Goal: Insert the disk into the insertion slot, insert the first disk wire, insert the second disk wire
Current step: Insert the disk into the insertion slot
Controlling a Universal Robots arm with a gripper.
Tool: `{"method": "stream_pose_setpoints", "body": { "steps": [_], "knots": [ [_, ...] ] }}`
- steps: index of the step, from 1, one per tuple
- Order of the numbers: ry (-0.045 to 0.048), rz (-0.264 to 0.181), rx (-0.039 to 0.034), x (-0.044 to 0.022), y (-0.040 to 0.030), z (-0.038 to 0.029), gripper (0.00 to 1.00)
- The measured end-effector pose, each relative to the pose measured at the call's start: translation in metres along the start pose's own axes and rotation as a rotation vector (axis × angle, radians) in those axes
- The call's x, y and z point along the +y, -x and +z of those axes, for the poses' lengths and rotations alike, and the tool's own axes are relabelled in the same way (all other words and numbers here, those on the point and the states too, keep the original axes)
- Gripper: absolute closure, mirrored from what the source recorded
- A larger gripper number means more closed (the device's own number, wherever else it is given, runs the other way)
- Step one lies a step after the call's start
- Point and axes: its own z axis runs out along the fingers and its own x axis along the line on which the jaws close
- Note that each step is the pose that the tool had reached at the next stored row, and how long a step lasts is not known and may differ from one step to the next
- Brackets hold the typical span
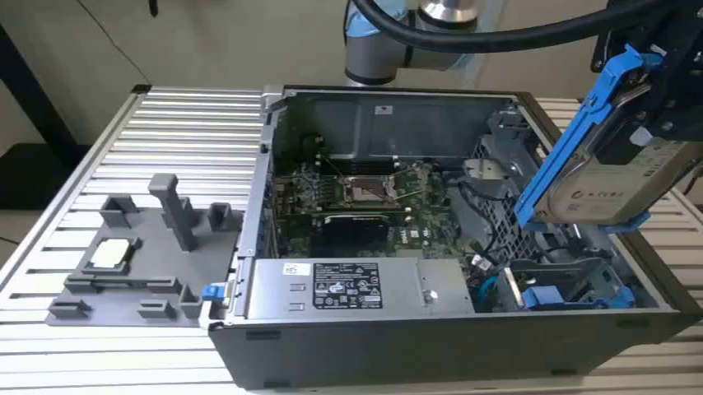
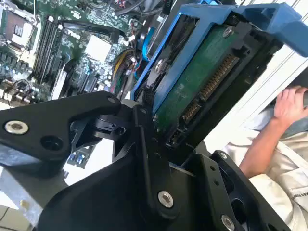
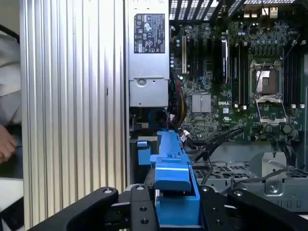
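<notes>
Disk: the flat silver-grey hard drive with a white label, in its bright blue plastic frame (image 1: 617, 177), is up in the air between the fingers, above the open computer case.
Fingers: the black gripper (image 3: 173, 199) is squeezed tight on the disk; one finger (image 3: 139, 204) presses each side of the blue frame.
Why held so: the disk is tilted, one end lower. I think this lines it up with the bay under it.
Slot: the narrow bay in the grey metal cage with holes (image 1: 549, 262) is below the fingers, apart from the disk. The disk is not in yet.
Plug end: the disk's row of pins (image 2: 216, 77) is bare, with no wire in it.
In the way: black wires (image 3: 216, 139) lie near the cage, and another blue-fronted frame (image 1: 549, 296) sits in the bay beside the slot.
Around: the silver labelled power box (image 1: 341, 288) and the green board (image 1: 351, 193) are well apart from the fingers.
Person: a hand (image 2: 291, 103) rests outside the case.
</notes>
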Motion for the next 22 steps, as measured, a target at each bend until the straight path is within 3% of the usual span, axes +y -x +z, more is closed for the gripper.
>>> {"method": "stream_pose_setpoints", "body": {
  "steps": [8, 22],
  "knots": [
    [0.0000, -0.001, 0.0000, 0.0000, 0.0000, 0.0011, 0.67],
    [-0.0001, -0.015, 0.0005, -0.0009, -0.0022, 0.0109, 0.67]
  ]
}}
